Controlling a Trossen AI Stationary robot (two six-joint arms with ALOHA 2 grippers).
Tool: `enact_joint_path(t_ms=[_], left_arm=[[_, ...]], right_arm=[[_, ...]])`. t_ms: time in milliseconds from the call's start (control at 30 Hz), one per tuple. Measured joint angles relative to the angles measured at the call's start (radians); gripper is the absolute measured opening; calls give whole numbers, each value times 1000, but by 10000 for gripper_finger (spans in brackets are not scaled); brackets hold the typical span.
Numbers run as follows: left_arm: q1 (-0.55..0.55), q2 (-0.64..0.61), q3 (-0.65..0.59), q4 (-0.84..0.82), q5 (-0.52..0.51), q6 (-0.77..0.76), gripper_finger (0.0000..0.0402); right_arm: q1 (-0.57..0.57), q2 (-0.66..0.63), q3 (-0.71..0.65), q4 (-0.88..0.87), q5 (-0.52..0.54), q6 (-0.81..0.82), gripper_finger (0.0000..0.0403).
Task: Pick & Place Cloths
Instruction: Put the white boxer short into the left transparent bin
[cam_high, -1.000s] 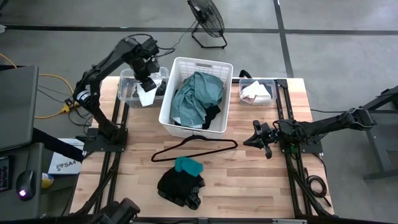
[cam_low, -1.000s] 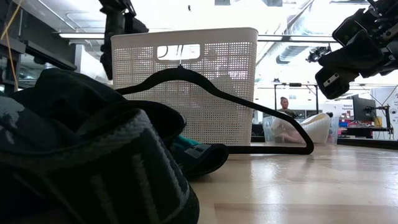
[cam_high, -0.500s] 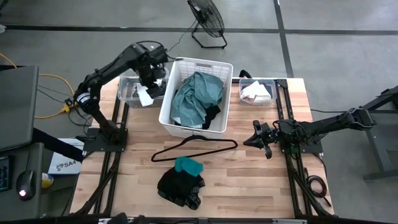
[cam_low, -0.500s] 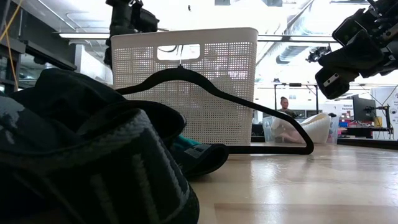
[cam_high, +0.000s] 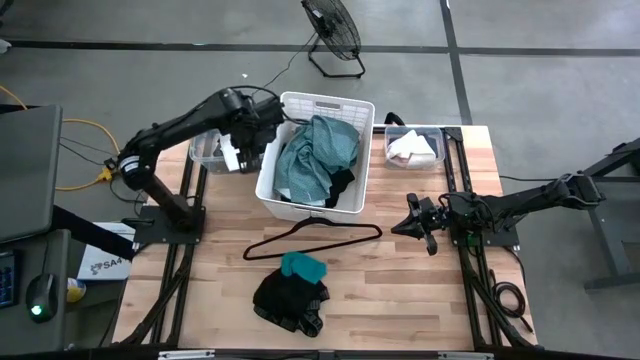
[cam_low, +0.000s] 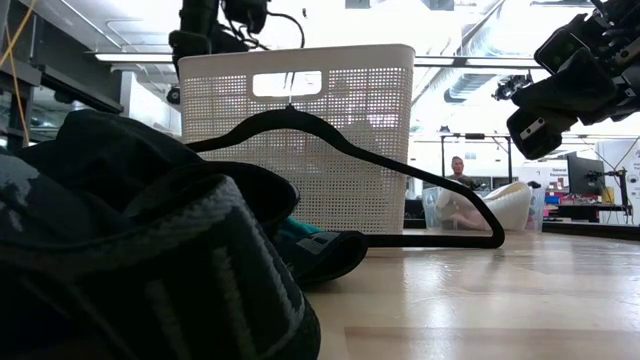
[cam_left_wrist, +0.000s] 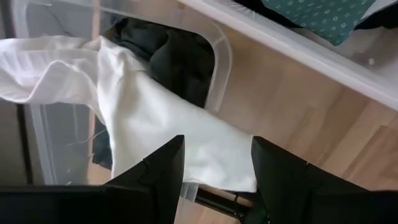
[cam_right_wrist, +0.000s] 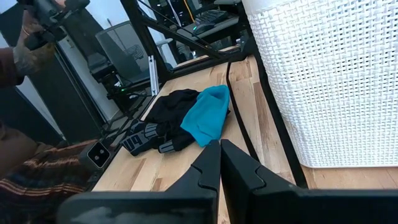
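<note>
My left gripper (cam_high: 249, 138) (cam_left_wrist: 217, 143) is open, hovering between the left clear bin (cam_high: 205, 148) and the white basket (cam_high: 315, 150). Below it a white cloth (cam_left_wrist: 155, 137) (cam_high: 232, 155) drapes over the bin's rim, next to a dark cloth (cam_left_wrist: 168, 62) inside the bin. The basket holds a large teal-green cloth (cam_high: 318, 152) and a black one (cam_high: 342, 186). A small bright teal piece (cam_high: 302, 266) (cam_right_wrist: 208, 115) lies on a black pile (cam_high: 290, 300) at the near side. My right gripper (cam_high: 414, 222) (cam_right_wrist: 219, 163) is shut, above the table's right part.
A thin black hanger (cam_high: 315, 238) leans upright against the basket, between it and the black pile. A second clear bin (cam_high: 413, 147) at the far right holds white and pink cloth. Bare wood shows to the left and right of the pile. A person's arm (cam_right_wrist: 28, 50) shows beyond the table.
My left gripper has moved toward the table's right, from over the left bin toward the basket's left wall. The white cloth has stayed draped over the bin's rim. My right arm has kept still.
</note>
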Motion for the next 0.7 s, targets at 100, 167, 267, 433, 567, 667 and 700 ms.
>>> enact_joint_path(t_ms=[100, 167, 267, 433, 567, 667, 700], left_arm=[[-9, -51, -67, -1, -35, 13, 180], [-11, -94, -136, -3, -80, 11, 180], [21, -167, -260, 1, -79, -19, 180], [28, -284, -400, 20, -34, -64, 180], [-14, -370, -484, 90, -50, -63, 180], [-50, -429, -538, 140, -99, -56, 180], [-69, -443, -551, 146, -109, -58, 180]], right_arm=[[0, 0, 0, 0, 0, 0, 3], [0, 0, 0, 0, 0, 0, 3], [0, 0, 0, 0, 0, 0, 3], [0, 0, 0, 0, 0, 0, 3], [0, 0, 0, 0, 0, 0, 3], [0, 0, 0, 0, 0, 0, 3], [0, 0, 0, 0, 0, 0, 3]])
